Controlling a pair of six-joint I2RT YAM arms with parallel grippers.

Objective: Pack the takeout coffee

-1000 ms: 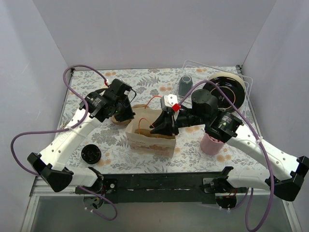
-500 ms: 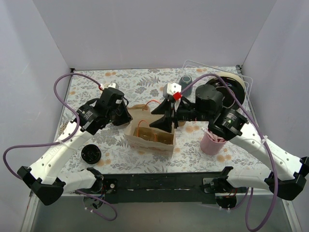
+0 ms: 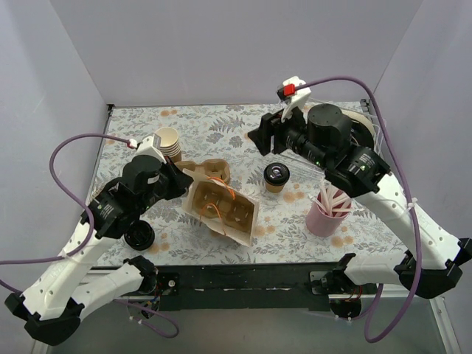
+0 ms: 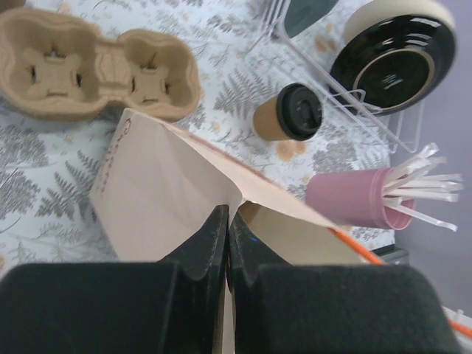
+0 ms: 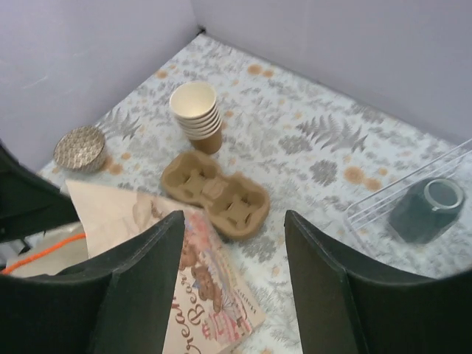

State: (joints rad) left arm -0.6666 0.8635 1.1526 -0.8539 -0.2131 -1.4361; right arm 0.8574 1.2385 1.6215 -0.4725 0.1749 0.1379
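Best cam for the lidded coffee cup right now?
Left wrist: takeout coffee appears large, black lid and brown wall both clear. Top external shows it smaller, mostly lid. Right wrist misses it.

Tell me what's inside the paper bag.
In the paper bag: an orange cord and brownish rounded shapes I can't identify; its walls hide the corners. No black lid there: the takeout coffee stands outside on the table.

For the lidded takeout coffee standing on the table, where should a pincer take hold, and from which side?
Probably the kraft wall of the takeout coffee, below its black lid, approached level from the far side, where the open right pincer is. The cup stands upright and clear of the paper bag. A grip on the lid might pop it off.
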